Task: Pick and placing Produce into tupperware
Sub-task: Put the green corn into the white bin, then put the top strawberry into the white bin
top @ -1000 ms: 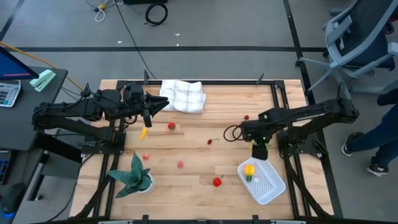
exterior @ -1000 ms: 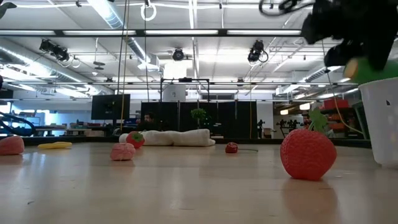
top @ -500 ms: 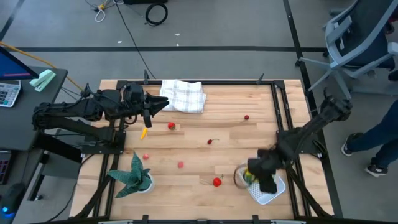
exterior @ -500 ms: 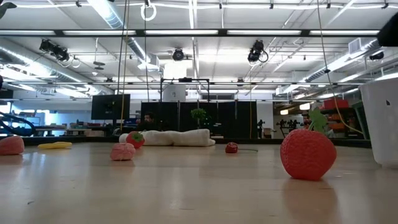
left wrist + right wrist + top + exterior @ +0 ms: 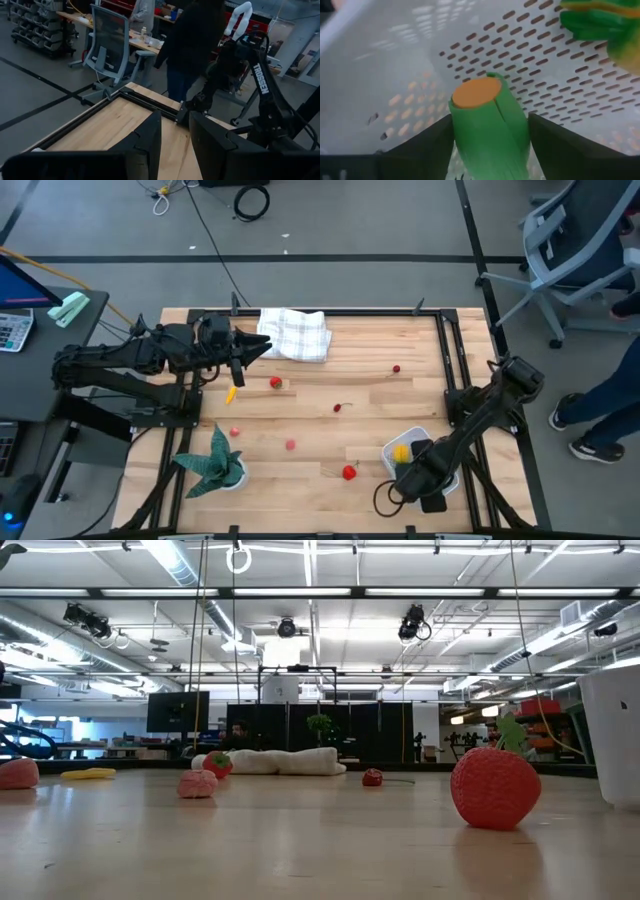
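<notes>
Right gripper (image 5: 490,150) down inside the white container (image 5: 436,442), fingers spread either side of a green piece with an orange end (image 5: 490,125), just clear of it. Left gripper (image 5: 262,346) beside the checked cloth (image 5: 295,334), fingers slightly apart, empty.

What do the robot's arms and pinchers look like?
Both arms are black, thin and jointed. The left gripper has two flat, dark, blocky fingers; the right gripper has the same. White letters on the right arm spell TROSSEN, and a black cable loops beside it.
</notes>
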Tool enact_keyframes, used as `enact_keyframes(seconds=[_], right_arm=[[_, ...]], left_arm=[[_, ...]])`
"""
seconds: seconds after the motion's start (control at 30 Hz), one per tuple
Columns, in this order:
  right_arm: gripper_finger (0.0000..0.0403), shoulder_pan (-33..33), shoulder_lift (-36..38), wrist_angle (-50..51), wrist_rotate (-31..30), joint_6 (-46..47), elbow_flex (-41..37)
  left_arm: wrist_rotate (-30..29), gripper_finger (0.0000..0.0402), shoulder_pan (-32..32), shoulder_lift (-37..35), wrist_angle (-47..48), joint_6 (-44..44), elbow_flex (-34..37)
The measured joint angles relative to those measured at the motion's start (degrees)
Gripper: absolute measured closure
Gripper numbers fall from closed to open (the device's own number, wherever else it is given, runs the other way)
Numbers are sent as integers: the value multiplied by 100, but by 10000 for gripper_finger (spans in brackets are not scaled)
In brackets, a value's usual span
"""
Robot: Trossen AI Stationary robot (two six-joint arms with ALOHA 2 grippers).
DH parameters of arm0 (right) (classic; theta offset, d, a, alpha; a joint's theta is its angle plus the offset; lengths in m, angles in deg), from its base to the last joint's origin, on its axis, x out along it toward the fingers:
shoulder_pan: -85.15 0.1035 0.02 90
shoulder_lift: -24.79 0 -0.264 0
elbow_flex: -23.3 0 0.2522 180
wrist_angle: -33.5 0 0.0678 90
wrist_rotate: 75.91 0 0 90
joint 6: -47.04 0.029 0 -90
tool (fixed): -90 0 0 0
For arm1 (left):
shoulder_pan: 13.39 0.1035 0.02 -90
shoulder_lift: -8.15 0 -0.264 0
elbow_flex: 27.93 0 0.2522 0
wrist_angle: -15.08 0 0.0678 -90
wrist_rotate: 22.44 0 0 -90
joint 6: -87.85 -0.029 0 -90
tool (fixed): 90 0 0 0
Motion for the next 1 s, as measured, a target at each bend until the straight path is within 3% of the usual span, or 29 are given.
enact_keyframes(seconds=[0.27,0.53,0.67,0.83,1.0], right_arm=[[98,-156,-18,-8,119,-108,20],[89,-561,-18,47,1395,418,715],[100,-700,-17,279,1645,405,1409],[114,-795,-10,1389,1429,-275,2350],[123,-799,-5,2787,425,-1163,2742]], left_arm=[[0,294,0,0,1,2,0],[0,294,-2,0,-4,420,0],[1,294,-1,0,-4,555,0],[0,294,0,-2,31,559,0],[1,294,4,-3,970,896,-2]])
